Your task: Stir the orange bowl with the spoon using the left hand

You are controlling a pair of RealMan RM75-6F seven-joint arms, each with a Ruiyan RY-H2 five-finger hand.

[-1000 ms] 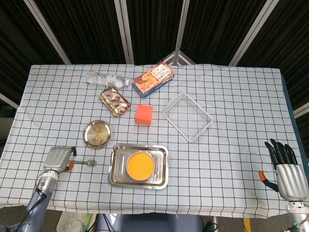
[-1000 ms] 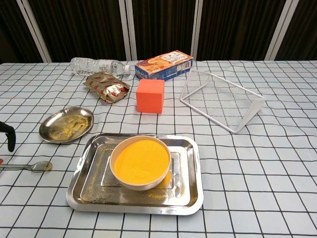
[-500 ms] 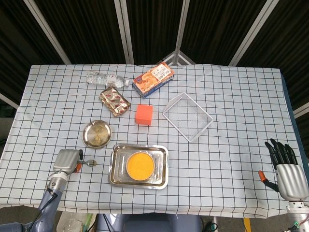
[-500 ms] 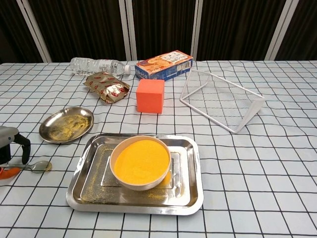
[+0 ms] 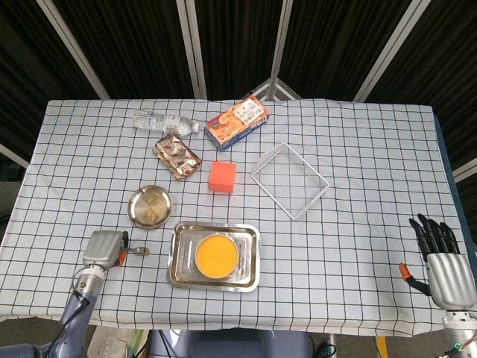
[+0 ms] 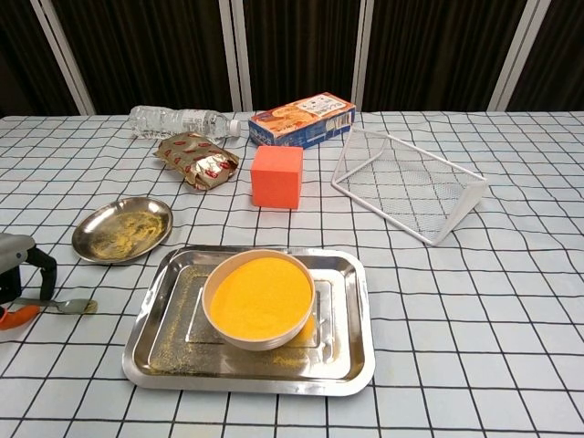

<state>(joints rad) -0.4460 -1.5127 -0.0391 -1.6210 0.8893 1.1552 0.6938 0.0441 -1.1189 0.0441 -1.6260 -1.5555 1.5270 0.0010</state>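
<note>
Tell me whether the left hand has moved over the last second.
Yes. The left hand has shifted right toward the steel tray, closing over the spoon handle beside it.

One orange bowl (image 6: 259, 299), one spoon (image 6: 64, 306), one steel tray (image 6: 351, 360), one small round dish (image 6: 122, 228), one orange cube (image 6: 276, 176), one wire basket (image 6: 408, 193), one water bottle (image 6: 178, 120), one biscuit box (image 6: 302, 119), one snack packet (image 6: 198, 159); two hands: left (image 5: 103, 248), right (image 5: 443, 262)

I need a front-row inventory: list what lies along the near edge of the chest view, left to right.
left hand → spoon → steel tray holding the orange bowl.
</note>
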